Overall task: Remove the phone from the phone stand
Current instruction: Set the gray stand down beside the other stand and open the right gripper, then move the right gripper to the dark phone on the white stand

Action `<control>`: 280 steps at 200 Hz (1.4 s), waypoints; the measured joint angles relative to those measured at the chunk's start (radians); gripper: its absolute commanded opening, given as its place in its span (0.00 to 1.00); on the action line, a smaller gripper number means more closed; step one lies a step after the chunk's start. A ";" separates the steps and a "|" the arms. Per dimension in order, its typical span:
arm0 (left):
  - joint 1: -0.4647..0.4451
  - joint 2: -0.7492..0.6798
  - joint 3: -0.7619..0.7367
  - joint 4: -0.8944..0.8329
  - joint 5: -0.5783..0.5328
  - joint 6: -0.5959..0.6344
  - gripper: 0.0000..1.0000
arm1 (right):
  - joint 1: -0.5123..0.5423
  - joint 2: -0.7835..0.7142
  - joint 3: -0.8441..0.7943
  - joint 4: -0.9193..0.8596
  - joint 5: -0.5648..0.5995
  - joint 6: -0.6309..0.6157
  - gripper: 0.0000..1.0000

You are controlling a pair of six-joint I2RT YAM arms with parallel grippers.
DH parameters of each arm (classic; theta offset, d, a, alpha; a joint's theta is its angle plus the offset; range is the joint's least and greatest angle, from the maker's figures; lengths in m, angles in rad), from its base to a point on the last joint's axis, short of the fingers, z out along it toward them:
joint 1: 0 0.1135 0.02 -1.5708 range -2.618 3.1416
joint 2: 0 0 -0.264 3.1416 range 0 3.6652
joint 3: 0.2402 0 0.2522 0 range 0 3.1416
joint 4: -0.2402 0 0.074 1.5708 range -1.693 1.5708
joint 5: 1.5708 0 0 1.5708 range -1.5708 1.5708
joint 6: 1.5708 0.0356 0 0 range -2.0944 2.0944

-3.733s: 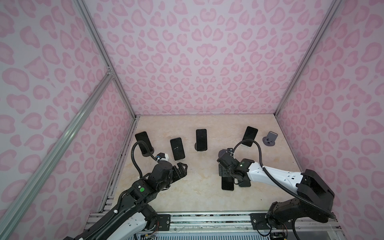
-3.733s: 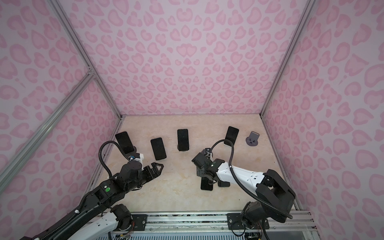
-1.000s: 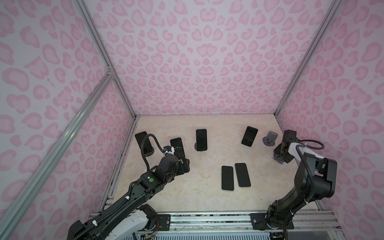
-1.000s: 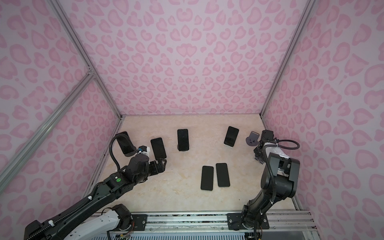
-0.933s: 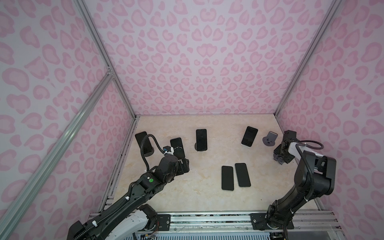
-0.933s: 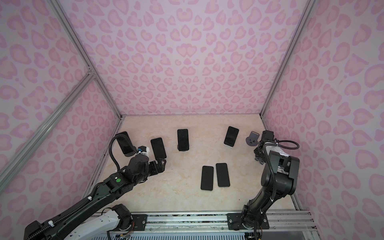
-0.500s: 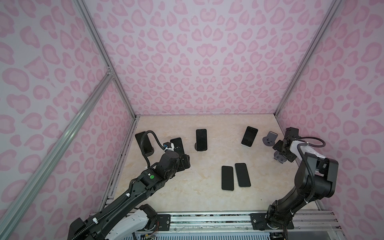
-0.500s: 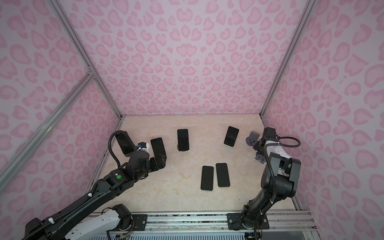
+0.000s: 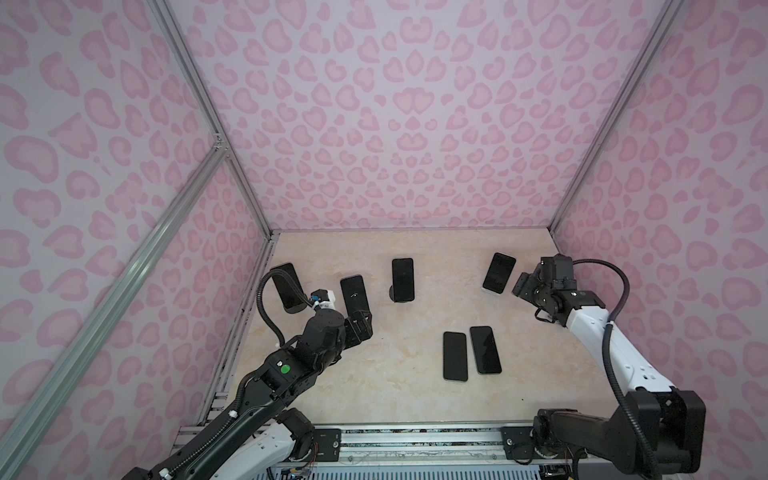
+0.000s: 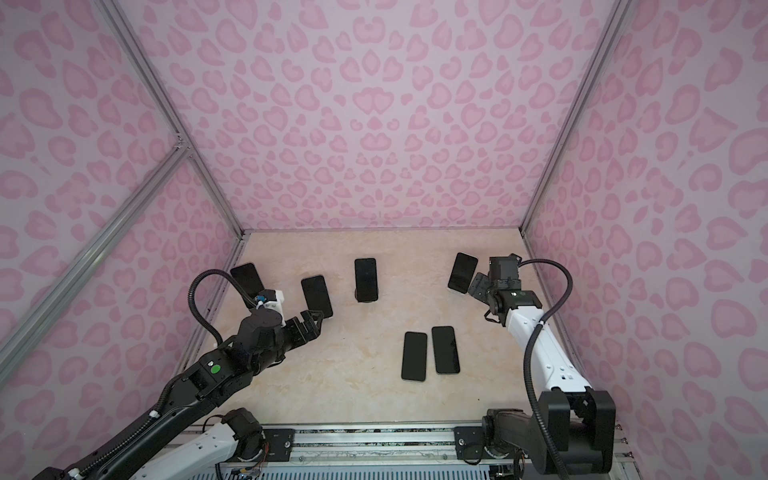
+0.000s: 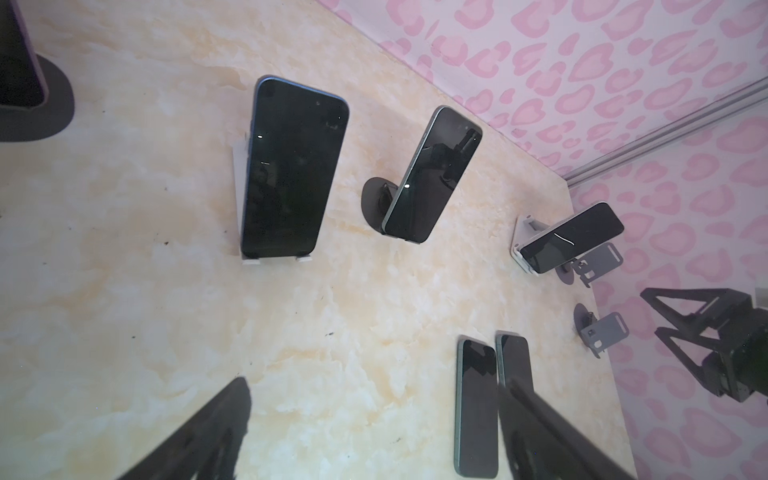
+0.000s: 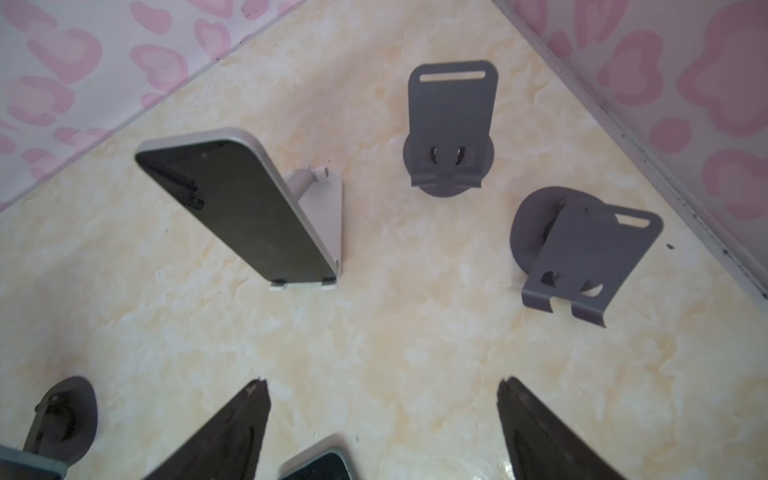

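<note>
Left wrist view: left end effector (image 11: 378,380) has its jaws wide apart w/ nothing btwn them. It faces the phone (image 11: 291,166), which leans on a white stand (image 11: 240,183) w/ its bottom edge sat in two small lips. Right end effector (image 12: 382,382) is also spread & empty, near the right phone (image 12: 232,208), likewise propped. Two empty grey stands (image 12: 451,124) sit just beside it. Two flat phones (image 9: 455,357) lie mid-counter (image 9: 374,395), well apart from both arms.

Risks, as I judge them:
- **Stand dragged or tipped:** it looks light, so a pinch that catches its backplate or lips along w/ the phone would move the whole thing instead of freeing the phone.
- **Slip:** glossy glass + narrow edges, so a grip that lands off-centre or too near the top could let the phone drop face-down.
- **Jam:** pulling straight back, rather than up & out of the lips, prob. jams it.
- **Cable knock:** the left arm's cable (image 9: 261,299) loops right by the far-left phone (image 9: 286,286), so a swing could knock it over.
- **Neighbour clipped:** the middle phone (image 9: 402,279) is near too, so a wide approach may clip it.
</note>
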 measured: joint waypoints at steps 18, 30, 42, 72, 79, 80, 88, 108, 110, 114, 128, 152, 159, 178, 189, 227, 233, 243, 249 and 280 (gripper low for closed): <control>0.000 -0.055 -0.043 -0.013 0.001 -0.045 0.98 | 0.010 -0.051 -0.049 0.008 -0.035 0.007 0.88; 0.000 -0.090 -0.066 -0.025 0.002 -0.070 0.98 | 0.011 -0.065 -0.068 0.015 -0.050 0.007 0.88; 0.000 -0.117 -0.085 -0.032 0.005 -0.092 0.97 | 0.011 -0.063 -0.072 0.020 -0.074 0.007 0.88; 0.000 -0.164 -0.104 -0.055 0.011 -0.115 0.97 | 0.013 -0.041 -0.065 0.029 -0.118 0.007 0.90; 0.000 -0.173 -0.106 -0.061 0.011 -0.119 0.97 | 0.014 -0.035 -0.057 0.029 -0.120 0.007 0.91; 0.000 -0.175 -0.107 -0.061 0.011 -0.119 0.97 | 0.015 -0.033 -0.055 0.029 -0.119 0.008 0.91; 0.000 -0.181 -0.111 -0.067 0.009 -0.119 0.96 | 0.016 -0.025 -0.034 0.024 -0.111 0.011 0.92; 0.000 -0.190 -0.130 -0.080 0.002 -0.119 0.96 | 0.028 0.006 0.034 0.016 -0.068 0.026 0.94; 0.000 -0.192 -0.134 -0.080 0.002 -0.119 0.96 | 0.031 0.013 0.045 0.014 -0.060 0.026 0.95; 0.000 -0.194 -0.137 -0.080 0.000 -0.119 0.95 | 0.034 0.020 0.061 0.013 -0.042 0.028 0.95; 0.000 -0.195 -0.143 -0.079 -0.006 -0.119 0.95 | 0.058 0.061 0.123 -0.007 0.002 0.036 0.96; 0.000 -0.183 -0.143 -0.072 -0.019 -0.096 0.95 | 0.096 0.154 0.240 -0.029 0.077 0.059 0.99; 0.000 -0.175 -0.143 -0.071 -0.023 -0.092 0.95 | 0.103 0.180 0.274 -0.037 0.096 0.062 0.99; 0.000 -0.145 -0.135 -0.072 -0.023 -0.061 0.95 | 0.117 0.261 0.374 -0.056 0.148 0.080 0.99; 0.000 -0.126 -0.122 -0.070 -0.023 -0.037 0.95 | 0.121 0.308 0.425 -0.068 0.168 0.085 0.99; 0.001 -0.077 -0.089 -0.053 -0.023 0.027 0.95 | 0.121 0.489 0.625 -0.132 0.185 0.080 0.99; 0.001 -0.072 -0.088 -0.050 -0.023 0.040 0.95 | 0.121 0.507 0.648 -0.139 0.184 0.076 0.99; 0.001 -0.066 -0.088 -0.047 -0.023 0.046 0.95 | 0.121 0.542 0.698 -0.166 0.184 0.071 0.99; 0.001 -0.064 -0.088 -0.046 -0.023 0.055 0.95 | 0.121 0.565 0.727 -0.178 0.183 0.060 0.99; 0.001 -0.052 -0.095 -0.026 -0.022 0.075 0.95 | 0.123 0.635 0.775 -0.218 0.175 0.045 0.99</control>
